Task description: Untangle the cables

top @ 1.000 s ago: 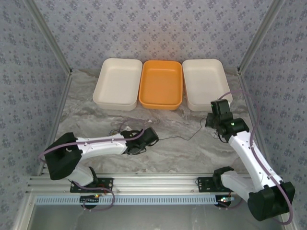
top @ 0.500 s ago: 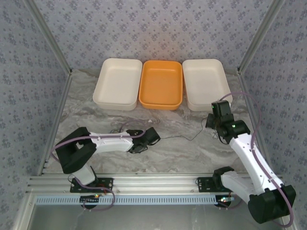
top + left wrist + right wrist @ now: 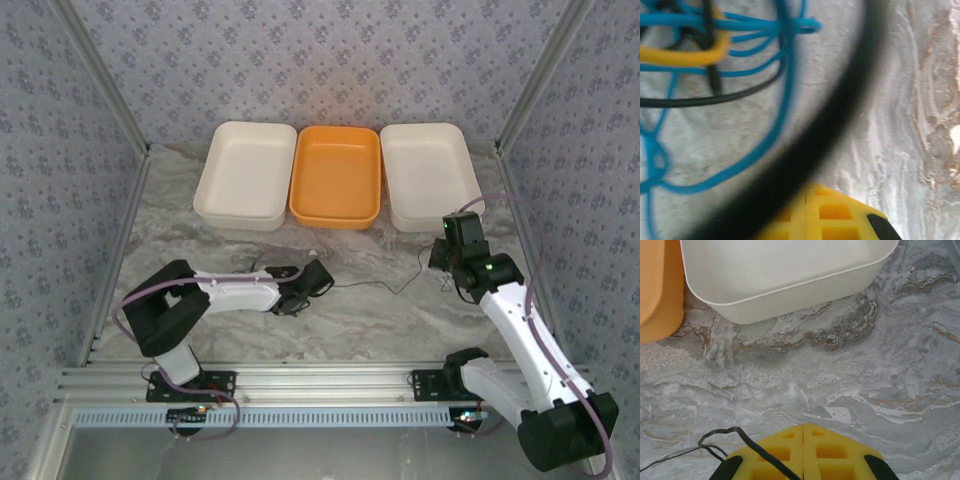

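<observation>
In the last second the left arm has folded its elbow in and up. The left tool (image 3: 304, 284) has sunk a little, down to the tabletop (image 3: 380, 320) on the near side of the orange tray (image 3: 336, 176). The right tool (image 3: 441, 256), near and to the right of that tray, has hardly moved. I judge that this is a move to grip the cables. The knot is not pulled open yet, so the task looks to be at an early stage.

The cables (image 3: 715, 55) lie bunched under the left tool. They are thin, round, bendy wires, mostly bright blue, some black, with one yellowish loop, and they cross each other many times. One dark wire (image 3: 375, 287) runs from the bundle, on the near side of the orange tray, toward the right tool.

Both tools have their yellow ribbed pads (image 3: 765, 455) pressed together with no gap. The dark wire crosses one pad of the right tool, but I cannot tell if it is pinched.

The tabletop looks hard and smooth, with a grey marble pattern. The white tray (image 3: 790, 270) right of the orange tray is smooth, with rounded corners.
</observation>
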